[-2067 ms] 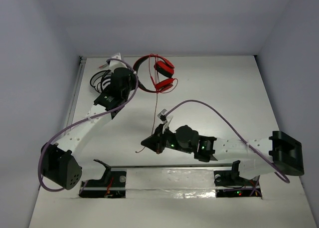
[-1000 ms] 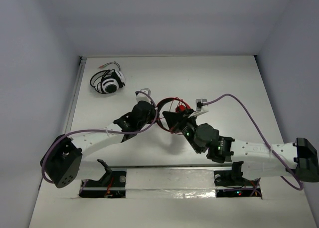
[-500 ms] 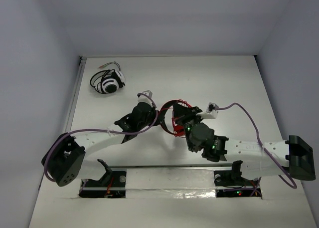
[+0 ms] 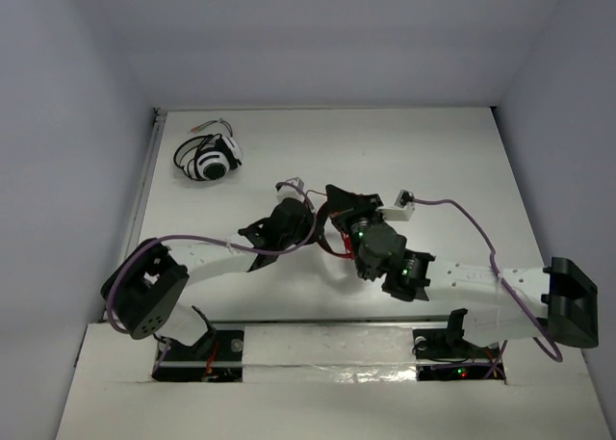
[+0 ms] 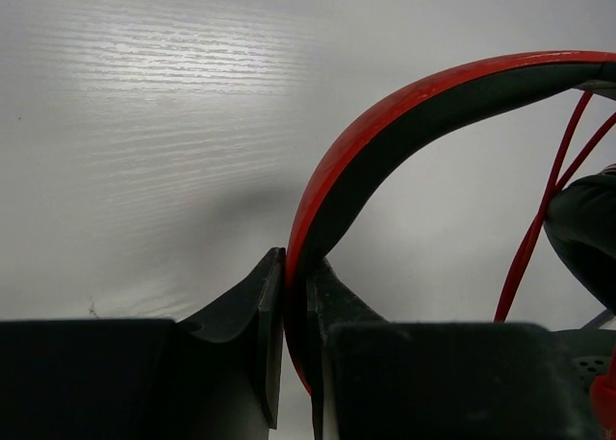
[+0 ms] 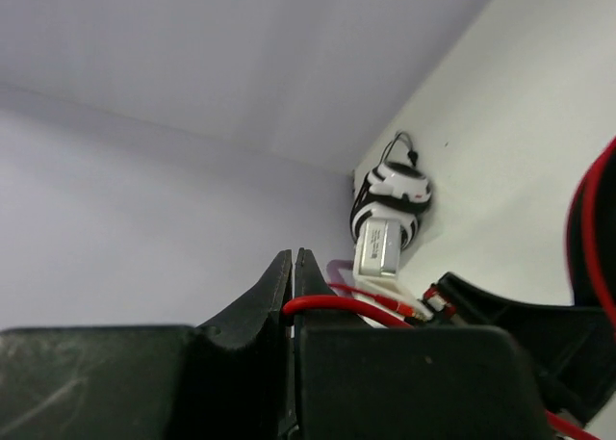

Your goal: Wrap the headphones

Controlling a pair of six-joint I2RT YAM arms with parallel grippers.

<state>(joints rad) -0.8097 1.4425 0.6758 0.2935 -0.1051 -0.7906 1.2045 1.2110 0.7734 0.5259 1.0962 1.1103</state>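
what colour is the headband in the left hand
The headband is red outside, black inside; clearest in left wrist view.

Red headphones (image 5: 404,93) with black inner band, thin red cable (image 5: 525,252), black left end effector (image 5: 294,267) and right end effector (image 6: 292,262), white arms (image 4: 207,257) trailing purple wires (image 4: 448,203), black-and-white striped second headset (image 4: 207,159) far left, white faintly grained surface (image 5: 144,122), pale lilac-grey walls (image 4: 318,36)

There are two sets of headphones: one red set (image 5: 414,103) and one white-and-black set (image 4: 207,158). One thin red cable (image 6: 346,303) shows. There is one bench (image 4: 433,161). Two arms stand on it, the left arm (image 4: 207,252) and the right arm (image 4: 472,281), each with one pair of jaws, two pairs in all. Two purple leads show, the left lead (image 4: 192,236) and the right lead (image 4: 462,212).
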